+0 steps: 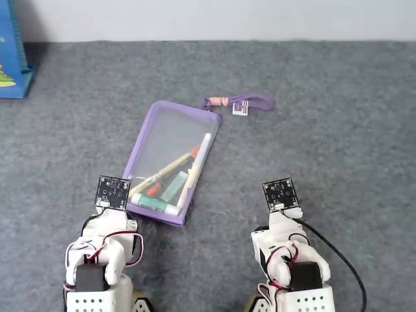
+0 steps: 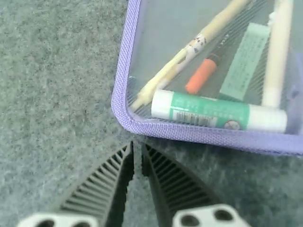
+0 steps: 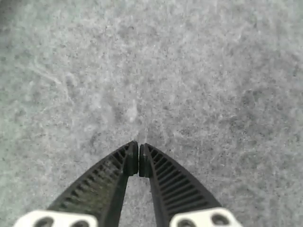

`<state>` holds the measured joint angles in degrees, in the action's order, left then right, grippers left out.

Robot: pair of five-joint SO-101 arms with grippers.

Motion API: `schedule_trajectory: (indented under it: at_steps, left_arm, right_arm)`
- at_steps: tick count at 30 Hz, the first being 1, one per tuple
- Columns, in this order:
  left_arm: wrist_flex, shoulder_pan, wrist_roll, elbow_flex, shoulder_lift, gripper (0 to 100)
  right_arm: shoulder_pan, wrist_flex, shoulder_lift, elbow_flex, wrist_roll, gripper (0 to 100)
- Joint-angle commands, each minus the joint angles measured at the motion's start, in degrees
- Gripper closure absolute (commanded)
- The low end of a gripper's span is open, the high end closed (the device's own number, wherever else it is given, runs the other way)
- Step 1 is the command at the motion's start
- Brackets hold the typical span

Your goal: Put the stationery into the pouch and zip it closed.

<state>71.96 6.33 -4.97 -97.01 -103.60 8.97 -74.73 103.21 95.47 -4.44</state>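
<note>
Glue stick (image 2: 218, 111), pencil (image 2: 189, 52), orange pen (image 2: 201, 75) in purple pouch (image 1: 162, 130) on carpet (image 1: 325, 97), left fingers (image 2: 106, 175) together, right fingers (image 3: 109, 179) together.

Your left gripper (image 2: 138, 151) and right gripper (image 3: 138, 156) look alike: black fingers (image 2: 106, 177), ribbed with slanted ridges and tapering to narrow tips. Behind the fingers sit white mounts (image 3: 40, 220) with round screw holes. Farther back, each white arm (image 1: 105, 246) carries a square black camera board (image 1: 113, 193) and thin red wires (image 1: 134, 250). A black cable (image 1: 343, 261) trails from the right arm (image 1: 286, 246).
</note>
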Motion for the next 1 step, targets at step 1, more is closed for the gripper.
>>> schedule_trajectory:
  at_steps: [1]
  left_arm:
    - [0.2, 0.2, -0.3, 0.6, -0.5, 96]
  right_arm:
    - [-0.2, -0.4, 0.7, 1.0, -0.6, 99.1]
